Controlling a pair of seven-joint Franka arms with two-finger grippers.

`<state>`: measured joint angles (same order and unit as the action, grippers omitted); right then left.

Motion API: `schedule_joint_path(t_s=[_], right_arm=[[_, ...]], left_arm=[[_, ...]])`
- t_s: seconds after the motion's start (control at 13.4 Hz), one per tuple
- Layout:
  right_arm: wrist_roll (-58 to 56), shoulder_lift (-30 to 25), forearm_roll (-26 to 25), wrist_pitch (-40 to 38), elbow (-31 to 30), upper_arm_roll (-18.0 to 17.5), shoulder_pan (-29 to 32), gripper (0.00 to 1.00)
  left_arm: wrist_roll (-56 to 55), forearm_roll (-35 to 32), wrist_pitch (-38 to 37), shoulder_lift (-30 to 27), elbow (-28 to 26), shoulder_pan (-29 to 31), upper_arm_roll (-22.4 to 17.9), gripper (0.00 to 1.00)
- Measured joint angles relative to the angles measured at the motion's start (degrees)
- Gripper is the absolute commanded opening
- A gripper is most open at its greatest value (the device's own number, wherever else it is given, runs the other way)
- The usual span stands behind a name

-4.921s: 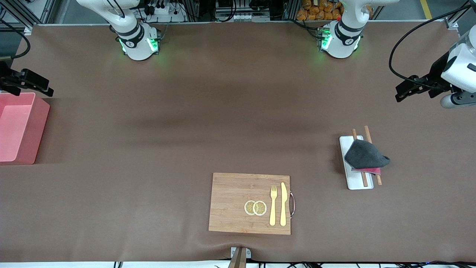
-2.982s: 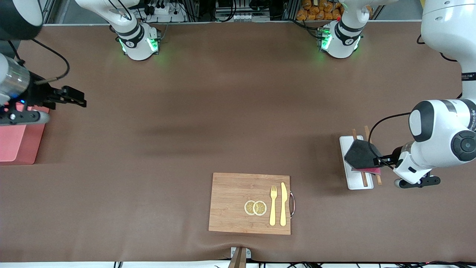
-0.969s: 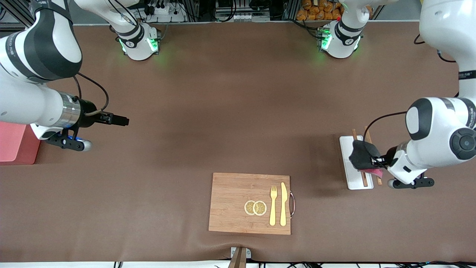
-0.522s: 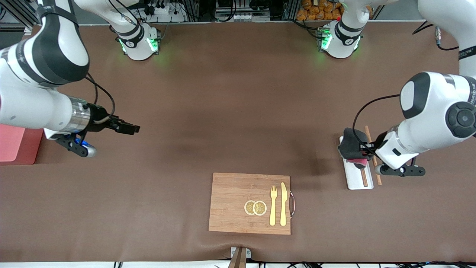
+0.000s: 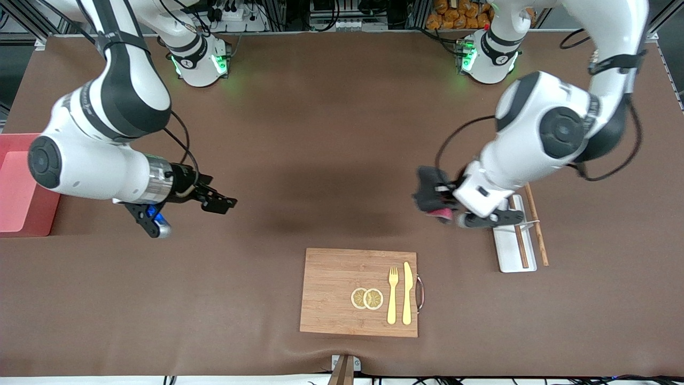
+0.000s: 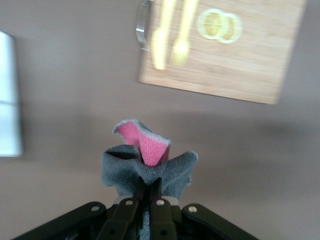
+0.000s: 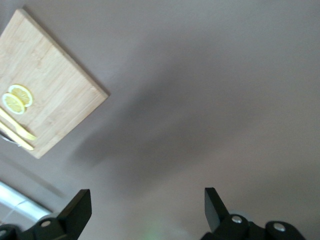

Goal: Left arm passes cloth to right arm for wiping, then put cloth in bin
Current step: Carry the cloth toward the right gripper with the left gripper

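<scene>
Since a moment ago our left gripper has carried the cloth off the white tray, over bare table | jaws clamped on it, bunched for handover | our right gripper reaches toward mid-table, jaws spread wide | bin at the right arm's end

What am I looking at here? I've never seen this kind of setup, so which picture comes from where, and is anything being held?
Two robot arms stand at a brown table. The wide picture looks down from across it; the other two come from cameras on each arm's wrist. The left gripper, up over bare table, pinches the grey cloth. The right gripper hangs open and empty over bare table. On the table lie a wooden board carrying lemon slices, a fork and a knife, a white tray with chopsticks, and the pink bin at the right arm's end.
</scene>
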<state>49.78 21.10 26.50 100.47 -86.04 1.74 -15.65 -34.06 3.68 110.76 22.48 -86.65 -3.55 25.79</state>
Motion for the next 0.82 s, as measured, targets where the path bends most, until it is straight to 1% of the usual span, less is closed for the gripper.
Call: schedule_joint_path(t_s=[0.22, 0.37, 0.52, 0.67, 0.82], right_arm=[[0.6, 2.1, 3.6, 4.0, 0.0, 0.0, -1.3, 1.0], [3.1, 3.2, 5.3, 6.4, 0.0, 0.0, -4.2, 1.0], [7.7, 4.0, 7.9, 11.3, 0.0, -0.1, -7.5, 1.0], [11.2, 4.8, 8.3, 14.2, 0.0, 0.0, -9.7, 1.0], [12.2, 5.4, 8.5, 14.8, 0.0, 0.0, -10.3, 1.0]], left_arm=[[-11.8, 2.4, 8.0, 3.2, 1.9, -5.9, 0.5, 0.0], [-20.0, 5.4, 15.9, 5.2, 2.3, -9.9, 0.6, 0.0], [-27.1, 8.4, 24.1, 6.6, 2.6, -12.8, 0.6, 0.0], [-32.3, 9.9, 29.3, 7.9, 3.4, -14.8, 0.6, 0.0], [-37.6, 10.0, 33.1, 9.9, 4.9, -17.0, 0.6, 0.0]])
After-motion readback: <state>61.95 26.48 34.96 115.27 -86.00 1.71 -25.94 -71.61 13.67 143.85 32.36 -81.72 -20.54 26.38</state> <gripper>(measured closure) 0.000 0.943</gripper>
